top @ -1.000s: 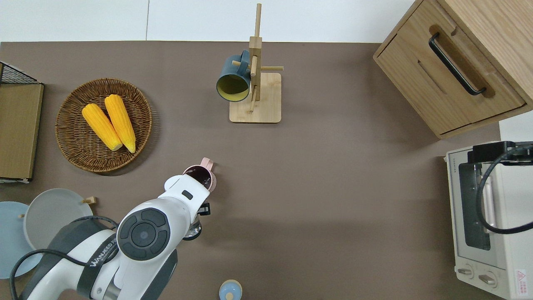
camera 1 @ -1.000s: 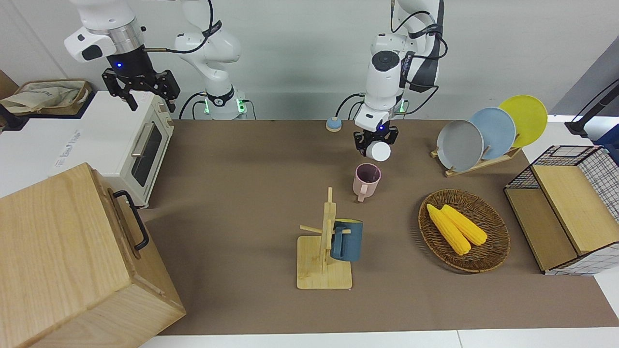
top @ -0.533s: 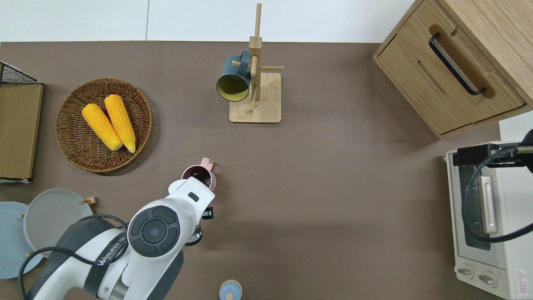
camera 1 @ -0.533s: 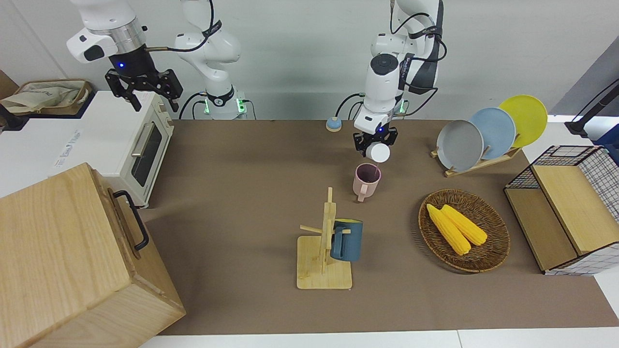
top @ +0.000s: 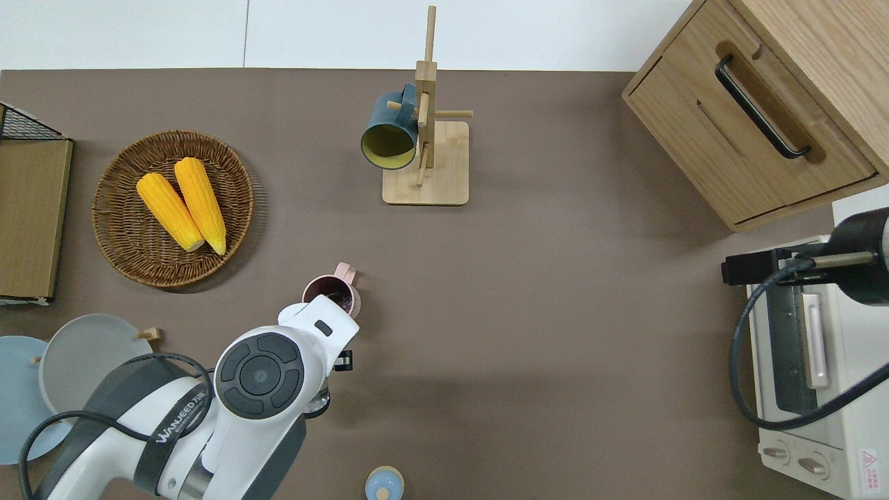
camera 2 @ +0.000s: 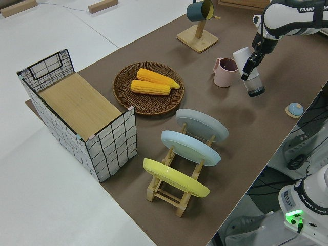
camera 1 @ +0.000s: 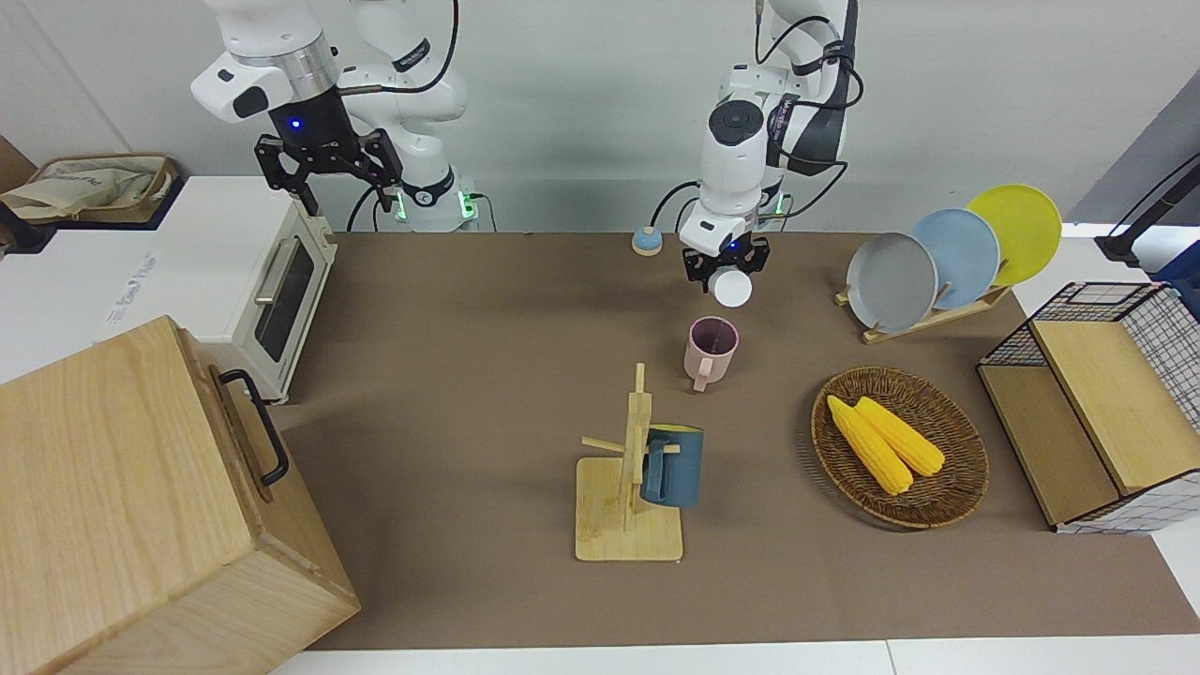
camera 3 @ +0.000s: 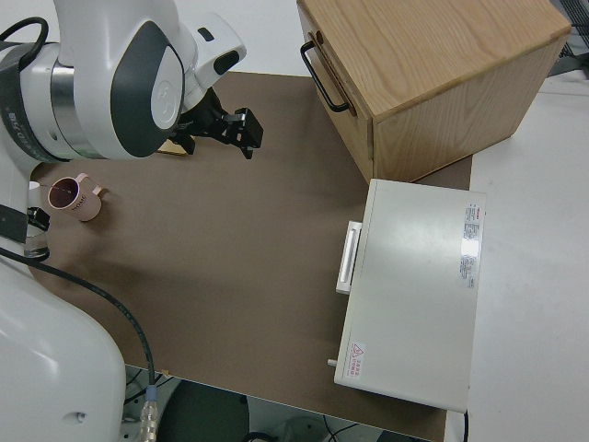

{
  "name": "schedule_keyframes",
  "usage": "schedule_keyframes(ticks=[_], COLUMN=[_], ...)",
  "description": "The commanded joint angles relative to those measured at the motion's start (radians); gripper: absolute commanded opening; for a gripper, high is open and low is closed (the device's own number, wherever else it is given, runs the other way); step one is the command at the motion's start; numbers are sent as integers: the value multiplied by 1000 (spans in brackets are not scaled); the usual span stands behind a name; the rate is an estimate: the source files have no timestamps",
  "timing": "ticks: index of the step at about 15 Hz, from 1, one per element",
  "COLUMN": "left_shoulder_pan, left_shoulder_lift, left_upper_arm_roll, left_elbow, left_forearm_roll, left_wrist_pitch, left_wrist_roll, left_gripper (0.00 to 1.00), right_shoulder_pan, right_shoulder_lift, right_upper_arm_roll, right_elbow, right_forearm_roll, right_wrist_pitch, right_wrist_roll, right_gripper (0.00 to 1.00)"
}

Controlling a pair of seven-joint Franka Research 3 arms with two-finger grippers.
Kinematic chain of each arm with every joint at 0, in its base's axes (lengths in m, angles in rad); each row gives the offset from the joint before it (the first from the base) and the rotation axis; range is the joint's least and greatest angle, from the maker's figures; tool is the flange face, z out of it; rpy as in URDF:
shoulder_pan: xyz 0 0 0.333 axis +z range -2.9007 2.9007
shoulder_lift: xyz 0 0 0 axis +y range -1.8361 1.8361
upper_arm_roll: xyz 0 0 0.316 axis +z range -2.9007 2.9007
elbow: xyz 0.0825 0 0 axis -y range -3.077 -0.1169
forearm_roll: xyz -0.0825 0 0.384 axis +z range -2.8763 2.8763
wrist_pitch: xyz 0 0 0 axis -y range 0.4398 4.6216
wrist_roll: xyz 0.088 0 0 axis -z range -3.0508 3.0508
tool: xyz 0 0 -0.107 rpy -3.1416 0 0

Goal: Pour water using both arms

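Biggest stuff first: cabinet [camera 1: 141,487] and oven [camera 1: 234,281] sit at the right arm's end of the tabletop [camera 1: 469,328], with the right gripper [camera 1: 328,173] up over the oven edge, fingers apart, holding nothing. The mug stand [camera 1: 628,487] is at about 12 o'clock in the overhead view, and the pink cup [camera 1: 711,349] is near the middle, with dark liquid inside. The left gripper [camera 1: 724,272] has its fingers clamped on a clear bottle [camera 2: 249,74], with its white top facing up, over the tabletop at roughly 6 o'clock from the cup. What worries me is that the bottle's mouth looks off from the cup's rim, so any leftover water could dribble onto the tabletop if the bottle tips. A swing could also clip the cup and knock it over.
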Motion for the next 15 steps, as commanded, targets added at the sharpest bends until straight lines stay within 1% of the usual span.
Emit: schedule_keyframes(ticks=[1,13,15], left_shoulder_pan=[-7,-7,-7], left_shoulder_lift=[-6,-19,-22], left_upper_arm_roll=[8,11,11], left_elbow=[41,39,38], left_forearm_roll=[-7,-10,-10], left_wrist_pitch=[-37,-16,-10], left_wrist_roll=[15,-8,-31], left_gripper=[0,0,0], right_shoulder_pan=[-4,-4,-4], right_shoulder_lift=[-16,-16,-16], right_upper_arm_roll=[-1,-1,-1], right_elbow=[-12,-12,-12], right_forearm_roll=[19,17,19], right_wrist_pitch=[-2,-2,-2], right_wrist_roll=[-8,-8,-8], right_gripper=[992,992,994])
